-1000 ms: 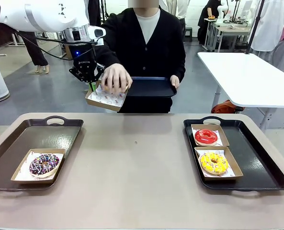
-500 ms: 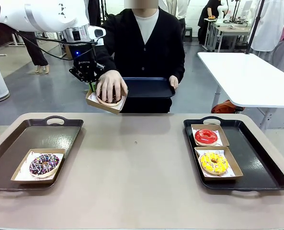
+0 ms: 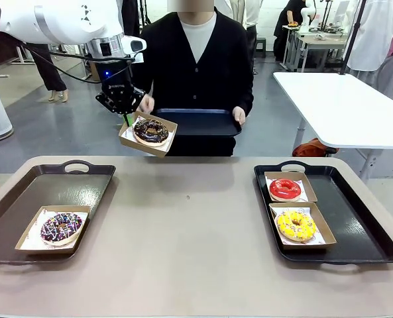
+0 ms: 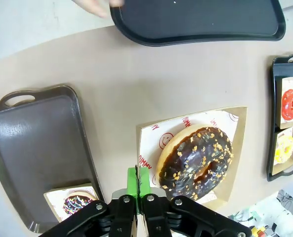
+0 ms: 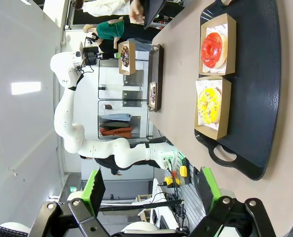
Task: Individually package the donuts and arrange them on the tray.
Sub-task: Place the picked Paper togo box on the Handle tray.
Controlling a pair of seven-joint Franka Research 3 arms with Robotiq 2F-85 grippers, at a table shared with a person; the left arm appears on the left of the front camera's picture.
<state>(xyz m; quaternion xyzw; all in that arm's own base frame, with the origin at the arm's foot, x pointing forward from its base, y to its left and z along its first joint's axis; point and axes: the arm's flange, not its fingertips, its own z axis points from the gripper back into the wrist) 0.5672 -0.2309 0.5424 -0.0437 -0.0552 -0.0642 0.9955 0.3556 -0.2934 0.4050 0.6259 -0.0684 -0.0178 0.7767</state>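
Note:
Above the table's far left edge, my left gripper [image 3: 125, 119] is shut on the rim of a brown cardboard box [image 3: 131, 138]. In the box lies a dark chocolate donut [image 3: 151, 130] with pale crumbs. In the left wrist view the green pads [image 4: 138, 180] pinch the box edge [image 4: 146, 148] beside the donut [image 4: 195, 163]. A sprinkled chocolate donut [image 3: 61, 227] sits boxed on the left tray [image 3: 24, 205]. The red donut [image 3: 285, 189] and the yellow donut [image 3: 296, 225] sit boxed on the right tray [image 3: 355, 218]. My right gripper [image 5: 151, 187] is open and holds nothing.
A person stands at the far side and holds a dark tray [image 3: 203, 122] with both hands; one hand [image 3: 145, 103] is just behind the held box. A white table [image 3: 342, 106] stands at the back right. The middle of my table [image 3: 189, 218] is bare.
The person's hand set the chocolate donut into the held box and drew back to the dark tray. My left gripper and the box stayed in place.

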